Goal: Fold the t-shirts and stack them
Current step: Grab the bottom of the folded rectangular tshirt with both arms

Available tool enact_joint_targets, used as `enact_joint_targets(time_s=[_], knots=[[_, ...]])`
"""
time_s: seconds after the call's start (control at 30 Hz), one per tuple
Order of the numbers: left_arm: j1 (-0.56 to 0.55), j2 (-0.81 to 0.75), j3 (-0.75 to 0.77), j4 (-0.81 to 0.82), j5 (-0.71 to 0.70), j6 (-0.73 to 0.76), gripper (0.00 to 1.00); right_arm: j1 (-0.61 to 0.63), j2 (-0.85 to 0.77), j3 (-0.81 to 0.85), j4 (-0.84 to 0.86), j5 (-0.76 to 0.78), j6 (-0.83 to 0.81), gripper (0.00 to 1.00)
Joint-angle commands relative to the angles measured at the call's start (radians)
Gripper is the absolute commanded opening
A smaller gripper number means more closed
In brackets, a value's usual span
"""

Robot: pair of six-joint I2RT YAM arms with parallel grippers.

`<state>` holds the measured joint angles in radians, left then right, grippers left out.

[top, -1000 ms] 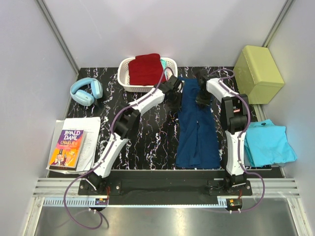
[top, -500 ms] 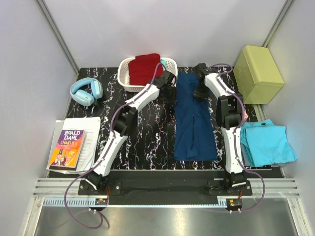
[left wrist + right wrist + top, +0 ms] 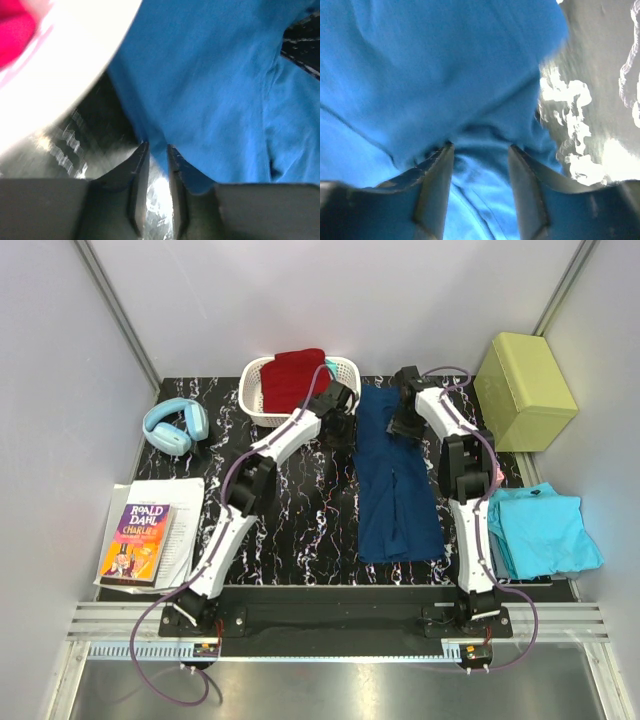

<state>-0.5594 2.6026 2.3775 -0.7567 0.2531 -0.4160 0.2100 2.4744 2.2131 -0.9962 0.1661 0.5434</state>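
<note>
A navy blue t-shirt point(image 3: 395, 490) lies as a long narrow strip running from the far edge toward the near edge of the black marbled table point(image 3: 300, 510). My left gripper point(image 3: 340, 420) is at its left edge, about a third of the way down from the far end. In the left wrist view the jaws point(image 3: 156, 146) stand narrowly apart at the cloth's point(image 3: 215, 85) edge, gripping nothing. My right gripper point(image 3: 403, 422) is over the middle of the cloth's width, about a third of the way down from the far end. Its jaws point(image 3: 480, 147) are wide apart over the cloth point(image 3: 445, 65), gripping nothing. A dark red t-shirt point(image 3: 295, 378) fills the basket. A turquoise t-shirt point(image 3: 545, 530) lies at the right.
The white basket point(image 3: 252, 400) stands just left of my left gripper; its rim point(image 3: 75, 65) is close in the left wrist view. A yellow-green box point(image 3: 525, 390) sits at the far right. Blue headphones point(image 3: 175, 425) and a book point(image 3: 135, 540) on papers lie at the left.
Both grippers moved toward the far edge, sliding the navy shirt along. The right gripper's jaws have opened and let go of the cloth.
</note>
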Motion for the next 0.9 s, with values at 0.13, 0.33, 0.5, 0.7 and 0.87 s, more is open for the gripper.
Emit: enact_joint_targets(time_s=[0.13, 0.33, 0.5, 0.7, 0.87], knots=[[-0.112, -0.557, -0.393, 0.146, -0.196, 0.019, 0.6, 0.046, -0.458, -0.24, 0.062, 0.067, 0.01, 0.79], [-0.216, -0.869, -0.921, 0.406, -0.091, -0.073, 0.99, 0.091, -0.788, -0.593, 0.09, 0.062, 0.003, 0.77], [-0.316, -0.955, -1.15, 0.422, -0.112, -0.099, 0.99, 0.141, -1.006, -0.914, 0.13, 0.073, 0.101, 0.73], [-0.373, -0.987, -1.29, 0.425, -0.215, -0.184, 0.99, 0.195, -1.16, -1.092, 0.091, 0.093, 0.167, 0.69], [-0.387, -0.918, -1.223, 0.33, -0.19, -0.152, 0.99, 0.232, -1.216, -1.19, 0.048, 0.085, 0.216, 0.68]])
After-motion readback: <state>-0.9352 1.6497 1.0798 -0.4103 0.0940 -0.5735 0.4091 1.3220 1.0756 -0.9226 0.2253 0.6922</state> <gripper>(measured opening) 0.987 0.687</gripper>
